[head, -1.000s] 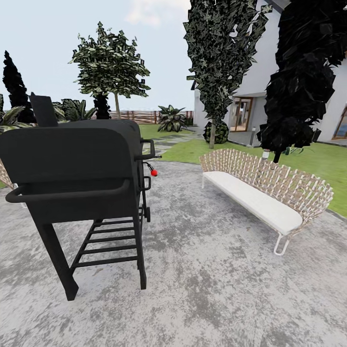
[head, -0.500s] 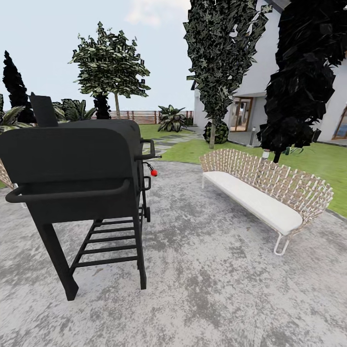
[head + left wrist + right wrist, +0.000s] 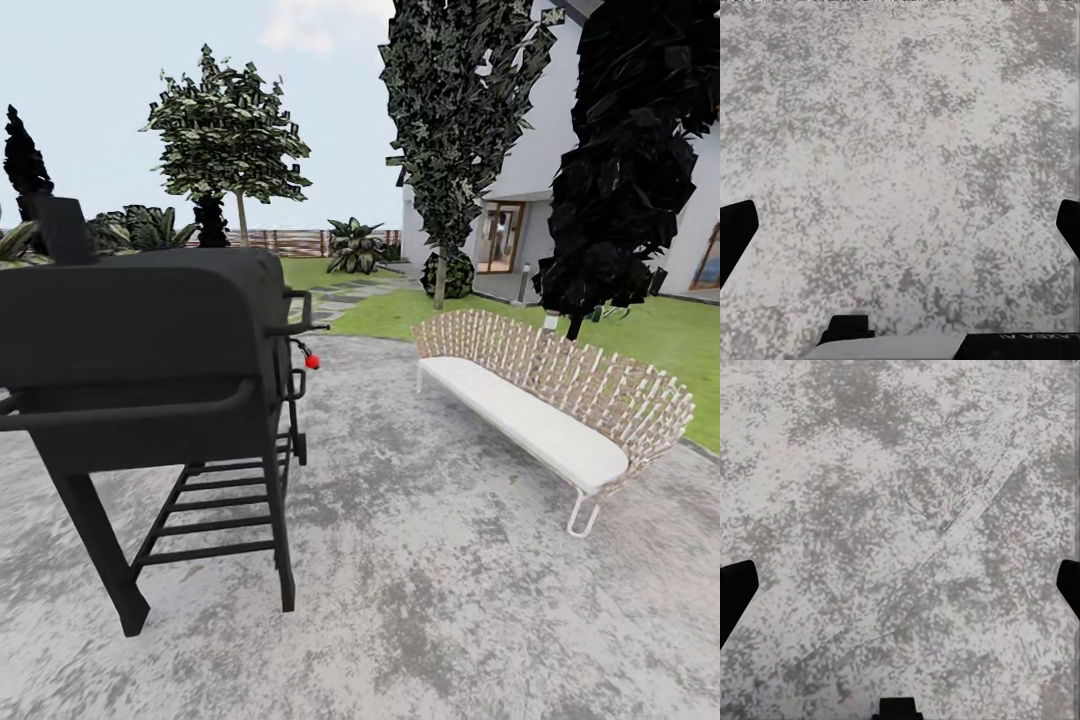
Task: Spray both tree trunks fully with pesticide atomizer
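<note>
Stone patio [image 3: 450,600] — you stand on it, and both wrist views look straight down at its mottled grey surface. Black grill [image 3: 150,370] — it sits larger and further toward your left than a second ago, so your base is rolling forward past it. Wicker bench [image 3: 550,400] — to your right. Tree [image 3: 228,140] — far off, beyond the lawn. Left gripper [image 3: 900,240] and right gripper [image 3: 900,600] — fingers spread wide, empty. Spray bottle — nowhere yet; keep driving, keep looking.
</note>
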You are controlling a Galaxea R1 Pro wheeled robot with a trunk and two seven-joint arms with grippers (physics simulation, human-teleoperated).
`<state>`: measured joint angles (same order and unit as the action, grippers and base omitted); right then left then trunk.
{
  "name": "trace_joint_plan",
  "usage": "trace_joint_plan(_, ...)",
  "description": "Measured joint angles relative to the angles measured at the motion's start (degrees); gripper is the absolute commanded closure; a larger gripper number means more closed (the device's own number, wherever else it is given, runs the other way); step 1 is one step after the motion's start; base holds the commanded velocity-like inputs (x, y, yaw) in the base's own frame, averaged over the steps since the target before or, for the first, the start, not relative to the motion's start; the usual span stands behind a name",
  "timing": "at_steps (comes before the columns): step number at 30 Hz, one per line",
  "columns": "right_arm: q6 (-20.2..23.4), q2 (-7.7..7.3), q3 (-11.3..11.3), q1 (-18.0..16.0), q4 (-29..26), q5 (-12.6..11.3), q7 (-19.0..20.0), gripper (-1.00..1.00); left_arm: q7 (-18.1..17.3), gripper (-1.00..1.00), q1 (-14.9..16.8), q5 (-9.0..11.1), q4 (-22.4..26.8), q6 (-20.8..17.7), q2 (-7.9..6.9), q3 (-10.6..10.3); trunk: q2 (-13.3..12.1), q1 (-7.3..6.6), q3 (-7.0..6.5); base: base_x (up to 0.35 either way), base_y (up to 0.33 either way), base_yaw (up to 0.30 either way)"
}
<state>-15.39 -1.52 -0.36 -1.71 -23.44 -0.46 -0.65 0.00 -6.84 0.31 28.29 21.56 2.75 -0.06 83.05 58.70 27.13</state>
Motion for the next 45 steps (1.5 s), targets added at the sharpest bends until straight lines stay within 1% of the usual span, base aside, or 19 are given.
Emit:
trace_joint_plan(17,-0.1,0.02,0.0,0.0,0.0,0.1,0.0,-1.00,0.0,-1.00,0.0,-0.1,-0.2,0.0,-0.03,0.0,0.0,0.00,0.00,0.251,-0.197,0.017)
trace_joint_plan(22,-0.1,0.02,0.1,0.0,0.1,0.1,0.0,-1.00,0.0,-1.00,0.0,-0.1,-0.2,0.0,-0.03,0.0,0.0,0.00,0.00,0.253,-0.219,0.205)
trace_joint_plan(36,-0.1,0.15,0.1,0.0,0.2,0.1,-0.1,-1.00,-0.1,-1.00,0.0,-0.1,-0.2,0.0,-0.10,0.0,0.0,0.00,0.00,0.253,-0.240,0.288)
trace_joint_plan(45,-0.1,0.14,0.1,0.0,0.2,0.1,0.0,-1.00,-0.1,-1.00,0.0,-0.1,-0.2,0.0,-0.12,0.1,0.0,0.00,0.00,0.265,-0.241,0.073)
